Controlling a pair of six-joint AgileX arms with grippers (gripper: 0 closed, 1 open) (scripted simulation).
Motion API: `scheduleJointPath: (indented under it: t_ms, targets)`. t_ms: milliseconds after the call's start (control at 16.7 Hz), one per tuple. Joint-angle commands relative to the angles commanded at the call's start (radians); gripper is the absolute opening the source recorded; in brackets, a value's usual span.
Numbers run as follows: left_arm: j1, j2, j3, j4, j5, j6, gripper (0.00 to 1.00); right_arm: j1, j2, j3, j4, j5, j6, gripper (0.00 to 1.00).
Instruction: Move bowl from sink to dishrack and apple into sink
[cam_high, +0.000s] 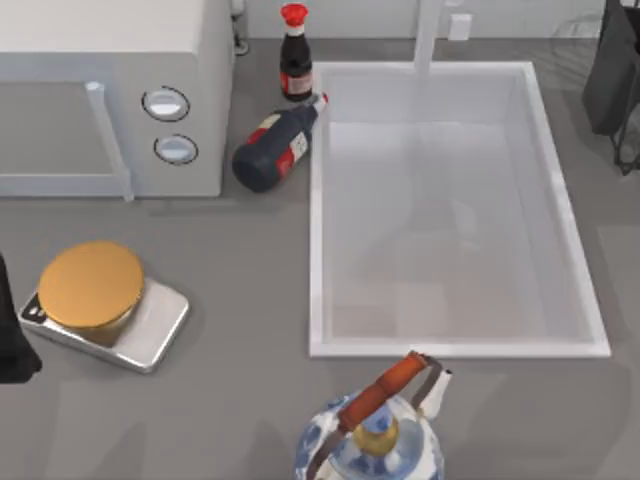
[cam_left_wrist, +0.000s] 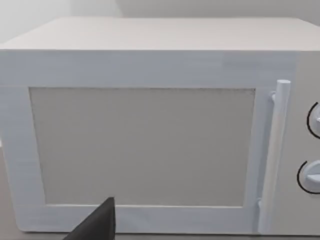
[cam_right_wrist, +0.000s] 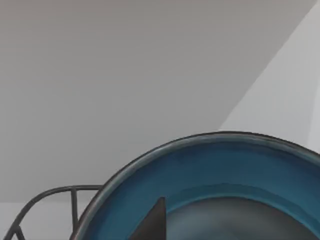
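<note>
**A:** Your left arm (cam_high: 12, 340) sits parked at the surface's left edge, and its end effector (cam_left_wrist: 100, 225) faces the microwave (cam_left_wrist: 145, 145). I cannot tell whether it is released or clenched. It carries little risk while it waits.

**B:** And moving across?

**A:** If you bring that arm over, watch the kitchen scale (cam_high: 150, 330) and the soy sauce bottle (cam_high: 275, 145) lying on its side against the sink (cam_high: 318, 250). A careless sweep could roll the bottle over the rim. The kettle (cam_high: 375, 440) stands just below the sink's near edge, so a low approach from there may clip its handle.

**B:** Where is the bowl?

**A:** The bowl (cam_right_wrist: 210, 170) is out of the sink, whose pale bottom lies bare. It is at the far right, close against your right end effector (cam_right_wrist: 152, 222), with the dishrack (cam_right_wrist: 50, 192) wire just beside its rim. I cannot tell whether that end effector is grasping it or has let go.

**B:** So what is the danger?

**A:** If the bowl hangs above the wires, an early release could tip it off the dishrack. If it is already seated, a snagged retreat could drag it out.
</note>
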Motion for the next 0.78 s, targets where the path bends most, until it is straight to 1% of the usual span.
scheduleJointPath:
  t_ms: [60,600,780]
  targets:
    - [0.000,0.000,0.000,0.000,0.000,0.000,1.00,0.000,0.000,0.000,0.000,0.000,0.000,1.00]
    - [0.000,0.000,0.000,0.000,0.000,0.000,1.00,-0.002,-0.001,0.000,0.000,0.000,0.000,1.00]
    - [0.000,0.000,0.000,0.000,0.000,0.000,1.00,0.012,-0.048,-0.046,-0.040,0.015,-0.001,1.00]
